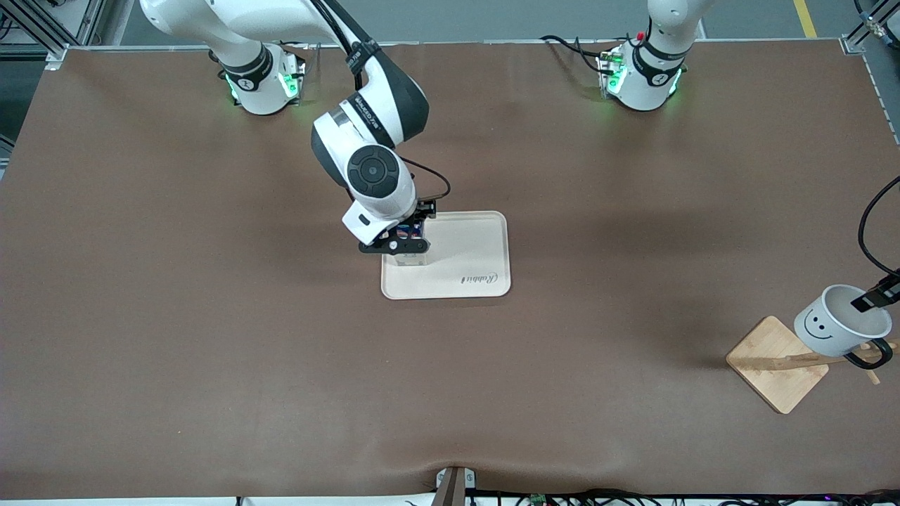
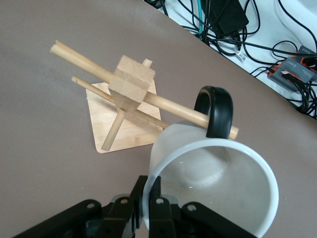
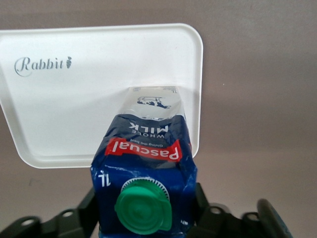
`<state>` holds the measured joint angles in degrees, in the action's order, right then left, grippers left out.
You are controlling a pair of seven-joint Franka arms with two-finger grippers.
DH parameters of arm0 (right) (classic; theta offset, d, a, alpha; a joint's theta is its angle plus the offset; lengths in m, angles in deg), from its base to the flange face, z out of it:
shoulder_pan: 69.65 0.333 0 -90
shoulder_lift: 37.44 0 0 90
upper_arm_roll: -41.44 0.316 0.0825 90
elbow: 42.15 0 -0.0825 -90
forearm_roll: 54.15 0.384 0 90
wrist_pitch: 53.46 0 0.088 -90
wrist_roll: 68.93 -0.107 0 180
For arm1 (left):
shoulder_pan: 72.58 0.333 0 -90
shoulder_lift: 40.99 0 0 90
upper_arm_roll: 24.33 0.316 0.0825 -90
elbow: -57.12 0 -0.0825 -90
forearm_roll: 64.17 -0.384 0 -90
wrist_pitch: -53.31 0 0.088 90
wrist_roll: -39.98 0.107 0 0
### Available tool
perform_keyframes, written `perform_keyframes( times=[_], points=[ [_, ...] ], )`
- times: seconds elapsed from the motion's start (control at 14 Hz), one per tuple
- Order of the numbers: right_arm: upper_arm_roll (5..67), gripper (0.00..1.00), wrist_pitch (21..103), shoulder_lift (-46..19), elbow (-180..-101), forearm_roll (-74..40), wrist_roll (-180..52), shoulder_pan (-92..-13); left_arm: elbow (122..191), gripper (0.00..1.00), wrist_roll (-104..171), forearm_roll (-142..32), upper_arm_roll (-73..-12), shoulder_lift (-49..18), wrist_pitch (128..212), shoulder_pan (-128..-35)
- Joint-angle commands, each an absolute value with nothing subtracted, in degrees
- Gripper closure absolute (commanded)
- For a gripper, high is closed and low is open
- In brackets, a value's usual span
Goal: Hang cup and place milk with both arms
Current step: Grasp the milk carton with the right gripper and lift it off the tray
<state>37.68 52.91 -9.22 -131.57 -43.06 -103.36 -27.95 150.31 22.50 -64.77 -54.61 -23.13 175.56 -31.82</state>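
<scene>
Milk point(image 3: 143, 163) upright on white tray point(image 3: 59, 109)

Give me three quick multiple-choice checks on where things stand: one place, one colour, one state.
1. Where is the milk?
A. On the wooden rack's base
B. At the tray, between the right gripper's fingers
C. On bare table at the front edge

2. What colour is the milk's cap?
A. Red
B. White
C. Green

3. How is the cup?
A. Tilted, handle around a rack peg, rim pinched by the left gripper
B. Upright on the table, untouched
C. Upside down on the tray

Answers:
1 B: the milk stands at the corner of the tray, with the right gripper closing around it.
2 C: the round cap is green.
3 A: the cup leans, its handle is looped over the peg, and the left gripper clamps its rim.
</scene>
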Motion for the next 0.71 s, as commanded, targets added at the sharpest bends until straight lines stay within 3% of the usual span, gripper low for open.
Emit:
perform_keyframes(
  times=[0.0, 0.29, 0.43, 0.5, 0.57, 0.64],
  points=[
    [37.3, 1.0, 51.7, -9.5, -128.6, -42.8, -104.8, -29.2, 150.7, 1.0, 22.5, -63.6, -55.1, -22.3, 176.2, -30.7],
    [37.0, 1.0, 42.7, -9.8, -119.7, -32.9, -109.1, -35.3, 150.3, 1.0, 23.0, -64.0, -55.1, -20.9, 176.3, -30.7],
    [37.1, 1.0, 33.9, -10.0, -114.9, -31.7, -108.9, -41.0, 150.3, 0.98, 22.9, -64.0, -55.1, -20.7, 176.3, -30.7],
    [37.2, 1.0, 30.3, -10.0, -113.2, -31.6, -108.5, -43.7, 150.0, 0.79, 22.6, -64.1, -55.1, -20.2, 176.3, -30.7],
    [37.1, 1.0, 27.3, -10.7, -113.1, -32.3, -108.1, -45.6, 149.9, 0.53, 22.6, -64.3, -55.1, -20.0, 176.3, -30.9],
    [36.9, 1.0, 25.4, -12.7, -114.4, -34.7, -106.9, -46.3, 149.8, 0.16, 22.2, -64.5, -55.1, -20.0, 176.3, -31.2]
  ],
)
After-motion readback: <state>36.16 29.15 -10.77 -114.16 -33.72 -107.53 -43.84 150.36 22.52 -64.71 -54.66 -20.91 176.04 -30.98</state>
